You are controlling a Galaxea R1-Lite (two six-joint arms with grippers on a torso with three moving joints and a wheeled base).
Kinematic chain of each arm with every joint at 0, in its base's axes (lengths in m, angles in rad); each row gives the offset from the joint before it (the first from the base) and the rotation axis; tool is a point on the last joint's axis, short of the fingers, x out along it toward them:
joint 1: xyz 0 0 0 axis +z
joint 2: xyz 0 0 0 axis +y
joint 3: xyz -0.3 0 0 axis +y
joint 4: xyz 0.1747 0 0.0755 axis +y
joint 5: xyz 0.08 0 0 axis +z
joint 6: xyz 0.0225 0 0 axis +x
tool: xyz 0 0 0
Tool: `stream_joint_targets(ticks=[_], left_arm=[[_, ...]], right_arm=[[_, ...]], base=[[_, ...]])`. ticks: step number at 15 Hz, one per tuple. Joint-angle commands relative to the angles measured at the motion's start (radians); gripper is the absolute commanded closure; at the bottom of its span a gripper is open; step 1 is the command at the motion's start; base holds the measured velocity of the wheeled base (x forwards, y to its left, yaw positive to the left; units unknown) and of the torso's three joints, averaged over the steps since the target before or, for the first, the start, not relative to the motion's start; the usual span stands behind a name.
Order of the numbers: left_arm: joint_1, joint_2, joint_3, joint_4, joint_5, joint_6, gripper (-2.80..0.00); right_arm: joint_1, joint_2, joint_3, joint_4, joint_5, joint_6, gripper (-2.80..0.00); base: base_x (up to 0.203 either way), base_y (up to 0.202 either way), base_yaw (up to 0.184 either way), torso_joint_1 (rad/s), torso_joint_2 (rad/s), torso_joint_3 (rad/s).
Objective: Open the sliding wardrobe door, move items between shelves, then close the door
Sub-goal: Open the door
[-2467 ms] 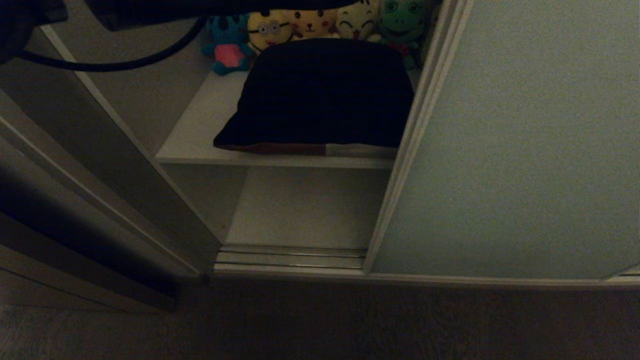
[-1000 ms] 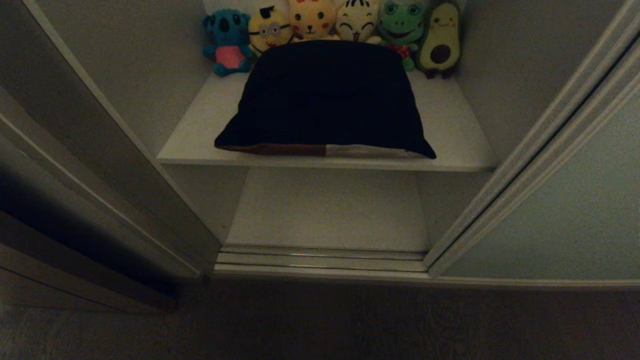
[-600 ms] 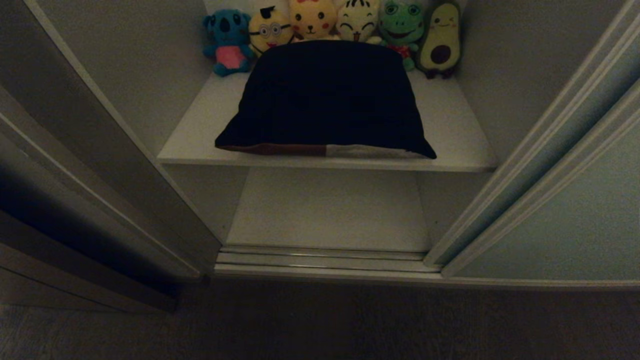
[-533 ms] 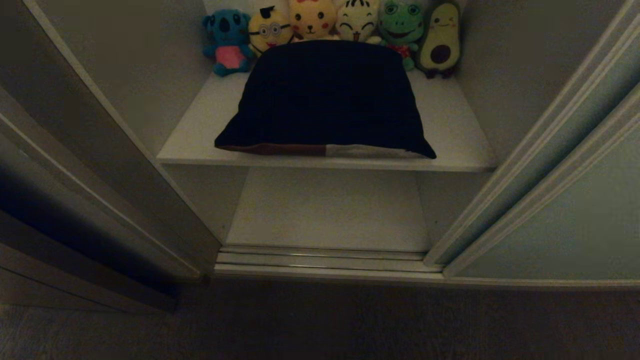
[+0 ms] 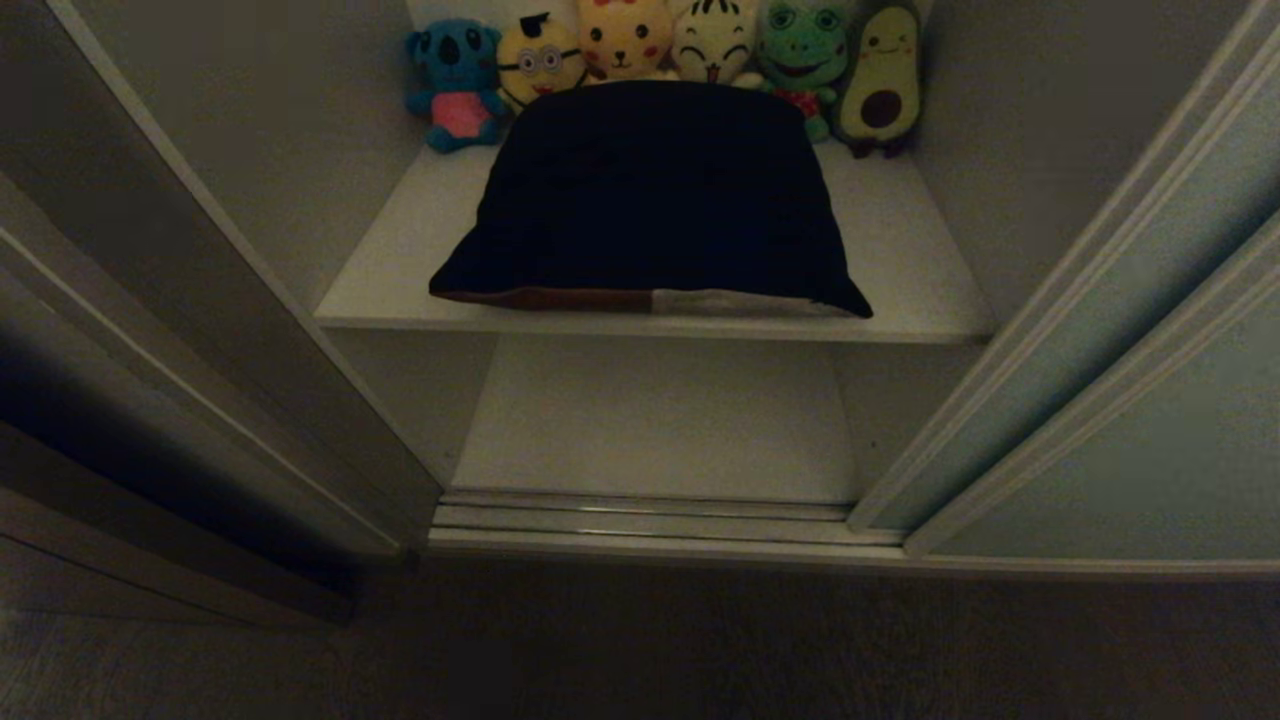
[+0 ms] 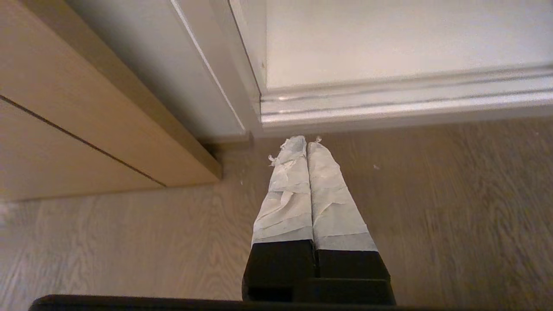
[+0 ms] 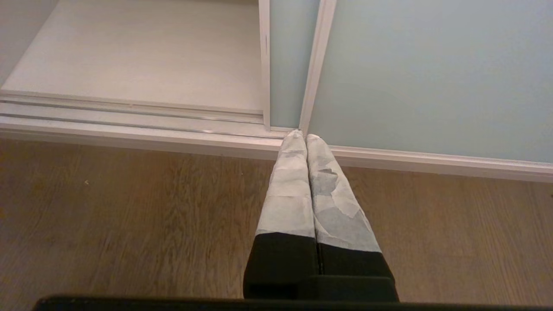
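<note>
You are looking down into an open wardrobe. The sliding wardrobe door (image 5: 1150,330), pale grey-green with a thin light frame, stands pushed aside to the right, so the opening step looks done and moving the items comes next. On the upper shelf (image 5: 900,250) lies a single black cushion, with rust-brown and pale grey-white parts (image 5: 740,302) showing along its bottom front edge. A row of plush toys (image 5: 660,50) sits behind the cushion against the back wall. The lower shelf (image 5: 660,415) below carries nothing you can see.

Neither arm appears in the head view. Your left tool (image 6: 306,144) hangs over the wooden floor (image 6: 432,194) near the wardrobe's left corner, fingers pressed together, holding nothing. Your right tool (image 7: 306,137) hangs likewise near the door's bottom rail, fingers together and empty.

Next, you would likely need to raise an arm, spread its fingers, and reach for the cushion's front edge.
</note>
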Motion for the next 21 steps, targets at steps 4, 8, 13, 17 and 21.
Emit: stream_joint_targets(ticks=[4,8,13,17,21], left_arm=[[-0.004,-0.093,0.004,0.054,0.021,-0.026,0.0],[-0.004,-0.093,0.004,0.052,0.021,-0.037,0.0],[-0.004,-0.093,0.004,0.054,0.028,-0.052,0.0],[-0.004,-0.093,0.004,0.054,0.034,-0.061,0.0],[-0.004,-0.093,0.004,0.055,0.035,-0.063,0.0]], right_arm=[[0.0,0.002,0.002,0.0,0.0,-0.001,0.0],[0.0,0.002,0.002,0.0,0.0,0.001,0.0],[0.0,0.002,0.002,0.0,0.0,0.0,0.0],[0.0,0.002,0.002,0.0,0.0,0.001,0.0],[0.0,0.001,0.002,0.0,0.0,0.001,0.0]], base=[[0.0,0.0,0.0,0.0,0.0,0.0],[0.0,0.0,0.0,0.0,0.0,0.0],[0.0,0.0,0.0,0.0,0.0,0.0],[0.0,0.0,0.0,0.0,0.0,0.0],[0.0,0.0,0.0,0.0,0.0,0.0]])
